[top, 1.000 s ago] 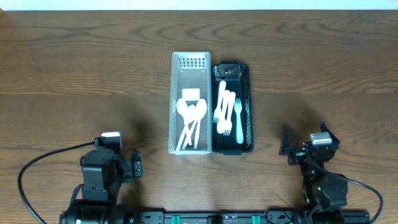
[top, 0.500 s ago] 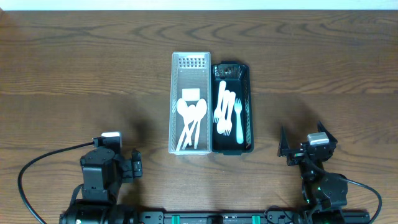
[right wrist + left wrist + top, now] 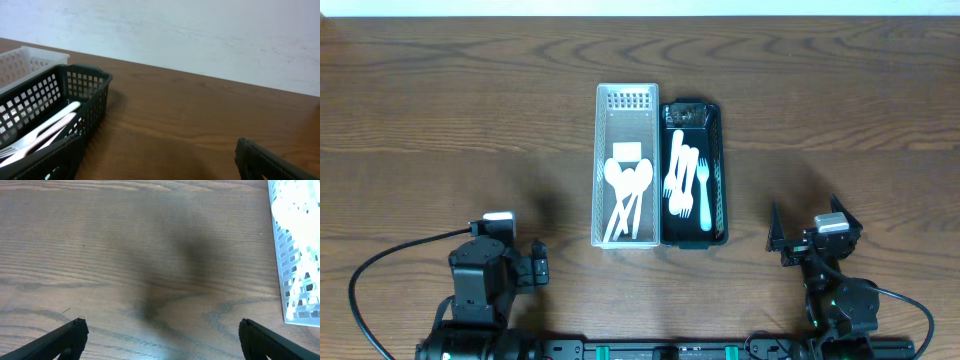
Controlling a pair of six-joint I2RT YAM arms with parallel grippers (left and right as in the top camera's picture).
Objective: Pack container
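Note:
A white slotted basket (image 3: 599,170) at mid-table holds white plastic spoons (image 3: 628,190). Touching its right side, a black slotted basket (image 3: 724,170) holds white plastic forks (image 3: 685,180). My left gripper (image 3: 535,263) is at the front left, open and empty. In the left wrist view, the left gripper (image 3: 160,340) is over bare wood and the white basket (image 3: 295,255) is at the right edge. My right gripper (image 3: 808,222) is at the front right, open and empty. In the right wrist view, the right gripper (image 3: 157,165) has the black basket (image 3: 75,85) and forks (image 3: 47,125) to its left.
The brown wooden table (image 3: 440,120) reaches a pale wall (image 3: 200,35) at the back. A black cable (image 3: 380,265) loops beside the left arm's base near the front edge.
My right gripper shifted slightly to the left a second ago and has since stayed still. The left arm and the baskets have not moved.

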